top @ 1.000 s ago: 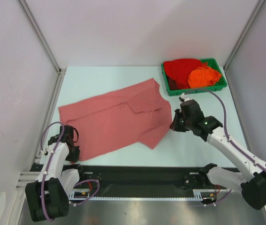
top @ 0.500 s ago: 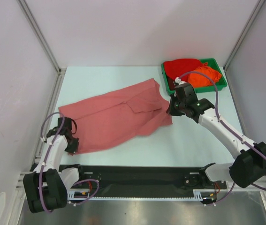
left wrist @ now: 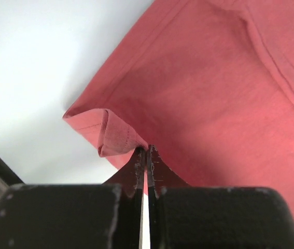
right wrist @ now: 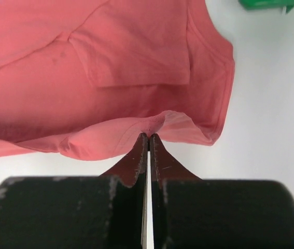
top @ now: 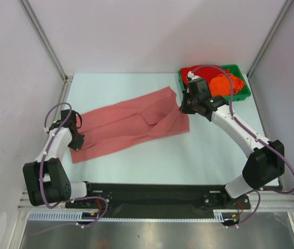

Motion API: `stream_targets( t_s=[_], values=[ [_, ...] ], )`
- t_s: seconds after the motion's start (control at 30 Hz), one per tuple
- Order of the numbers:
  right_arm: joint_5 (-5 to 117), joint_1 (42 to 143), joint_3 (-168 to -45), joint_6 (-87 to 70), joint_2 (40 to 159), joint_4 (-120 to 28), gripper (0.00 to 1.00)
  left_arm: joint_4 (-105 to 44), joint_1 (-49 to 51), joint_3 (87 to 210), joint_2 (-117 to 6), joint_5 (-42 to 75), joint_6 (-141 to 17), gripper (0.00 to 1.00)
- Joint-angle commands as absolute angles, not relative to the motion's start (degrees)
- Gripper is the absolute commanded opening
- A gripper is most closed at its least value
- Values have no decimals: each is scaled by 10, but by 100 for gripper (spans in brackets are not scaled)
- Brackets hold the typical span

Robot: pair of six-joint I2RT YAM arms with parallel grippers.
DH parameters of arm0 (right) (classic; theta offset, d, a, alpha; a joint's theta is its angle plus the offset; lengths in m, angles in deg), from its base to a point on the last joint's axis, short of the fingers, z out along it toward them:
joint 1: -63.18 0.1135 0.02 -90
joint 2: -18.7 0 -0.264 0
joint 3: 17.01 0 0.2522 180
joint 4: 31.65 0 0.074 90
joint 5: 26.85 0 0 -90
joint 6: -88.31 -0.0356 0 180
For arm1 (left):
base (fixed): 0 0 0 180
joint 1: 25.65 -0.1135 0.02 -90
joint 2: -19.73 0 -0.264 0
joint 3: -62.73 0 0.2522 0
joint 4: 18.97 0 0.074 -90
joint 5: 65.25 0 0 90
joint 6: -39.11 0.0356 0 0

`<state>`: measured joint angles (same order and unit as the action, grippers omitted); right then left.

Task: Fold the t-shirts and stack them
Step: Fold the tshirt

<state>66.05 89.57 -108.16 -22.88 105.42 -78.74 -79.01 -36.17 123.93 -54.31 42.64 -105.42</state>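
Pinching the salmon t-shirt (top: 131, 124) at both ends, the two grippers have their jaws pressed together on cloth. The shirt lies as a long slanted band across the table (top: 188, 150), with its left end nearer the arm bases and its right end just beside the green tray (top: 241, 97).

The left gripper (left wrist: 145, 151) clamps the shirt's left corner, where the hem curls over into a small roll. From the wrist the fingertips nearly meet, and the cloth caught between them is hard to make out. From above, this gripper is only a dark lump at the shirt's edge, and its fingers cannot be told apart.

The right gripper (right wrist: 148, 136) nips a small raised peak on the shirt's right edge. A layer of cloth sags on either side of the peak, and what lies beneath it is hidden. A sleeve-like flap rests flat on top of the shirt farther in.

The right arm crosses the tray's left end, covering that corner. In the tray, the red t-shirt (top: 209, 70) shows only as a crumpled patch behind the arm and cable. The orange t-shirt (top: 225, 85) is bunched against it, and neither shirt's outline is readable. The right wrist view cuts the tray off at its top edge.
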Motion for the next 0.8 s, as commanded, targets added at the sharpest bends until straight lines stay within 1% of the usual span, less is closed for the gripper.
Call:
stream_targets(
  t_s=[0.0, 0.43, 0.77],
  values=[
    [682, 891, -1129, -205, 1079, -749, 0, -763, -366, 1277, -575, 444, -1015, 0],
    [675, 884, -1207, -188, 1185, -723, 0, -754, -366, 1387, -690, 451, -994, 0],
    [661, 879, -1260, -178, 1249, -708, 0, -753, -369, 1410, -752, 446, -1001, 1]
  ],
)
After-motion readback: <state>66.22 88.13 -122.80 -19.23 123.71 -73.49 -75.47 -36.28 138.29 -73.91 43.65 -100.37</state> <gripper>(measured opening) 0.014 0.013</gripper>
